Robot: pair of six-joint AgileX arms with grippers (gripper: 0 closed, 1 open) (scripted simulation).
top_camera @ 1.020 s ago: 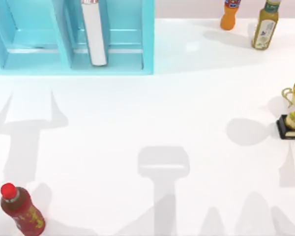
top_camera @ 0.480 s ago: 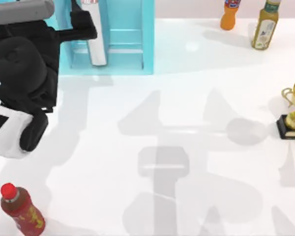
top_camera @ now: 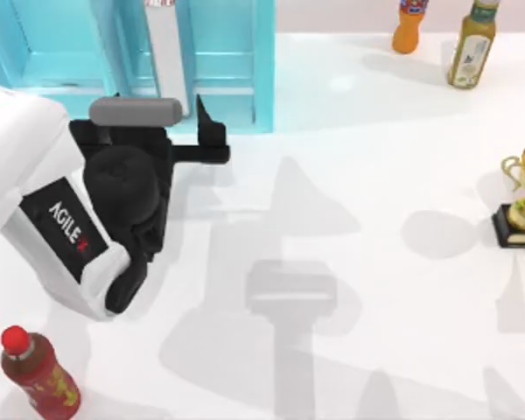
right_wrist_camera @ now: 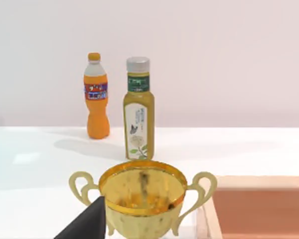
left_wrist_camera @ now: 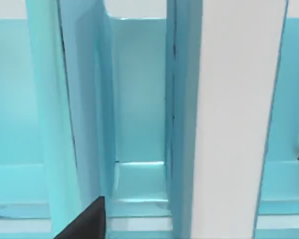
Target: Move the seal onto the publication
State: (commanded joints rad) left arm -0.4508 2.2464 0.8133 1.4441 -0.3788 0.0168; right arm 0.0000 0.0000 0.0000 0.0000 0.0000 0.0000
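Observation:
The seal and the publication are out of view. My left gripper hangs open over the table just in front of the light blue shelf unit, pointing toward the back, with nothing between its fingers. The left wrist view looks straight into the shelf's compartments, with one dark fingertip at the picture's edge. In the right wrist view, one fingertip of my right gripper sits far off to the side, so that gripper is open and empty, close in front of the gold trophy.
A white cylinder stands in the shelf. At the back right are an orange bottle and a green-labelled bottle. The gold trophy is at the right edge. A red-capped bottle lies front left.
My left arm came into the top view from the left and swung down and to the right, from over the shelf to in front of it. The objects have not moved.

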